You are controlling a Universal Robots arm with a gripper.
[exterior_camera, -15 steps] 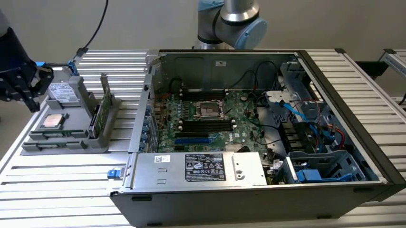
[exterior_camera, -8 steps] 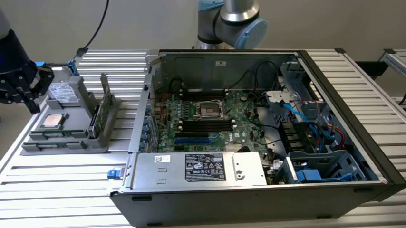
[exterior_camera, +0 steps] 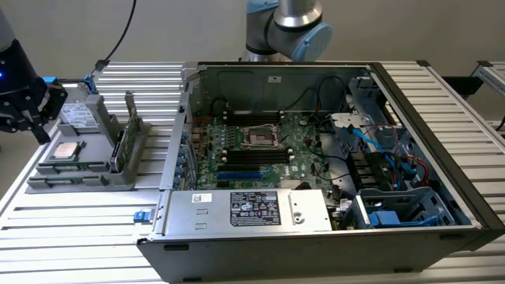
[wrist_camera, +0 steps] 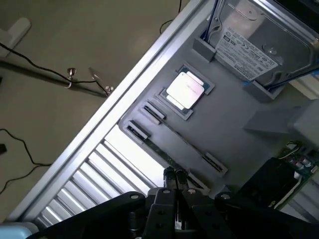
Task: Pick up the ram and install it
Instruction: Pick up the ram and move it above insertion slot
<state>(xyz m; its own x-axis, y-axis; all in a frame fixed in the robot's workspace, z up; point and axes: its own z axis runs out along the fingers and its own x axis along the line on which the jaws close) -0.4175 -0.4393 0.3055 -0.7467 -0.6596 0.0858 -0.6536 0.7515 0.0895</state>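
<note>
The ram (exterior_camera: 122,148) is a thin green stick standing on its long edge in the grey holder (exterior_camera: 79,177), at the exterior view's left beside the open computer case. In the wrist view the ram (wrist_camera: 162,154) shows edge-on as a thin green line between two clips. My gripper (exterior_camera: 38,133) hangs at the far left of the exterior view, above the holder's outer side and apart from the ram. Its fingers (wrist_camera: 175,177) are pressed together with nothing between them, well away from the ram.
The holder also carries a square silver processor (wrist_camera: 185,89) and a hard drive (wrist_camera: 254,45). The open case (exterior_camera: 426,177) shows the motherboard with black memory slots (exterior_camera: 252,157), cables and a power supply (exterior_camera: 252,210). All rests on a ribbed aluminium table (exterior_camera: 71,236).
</note>
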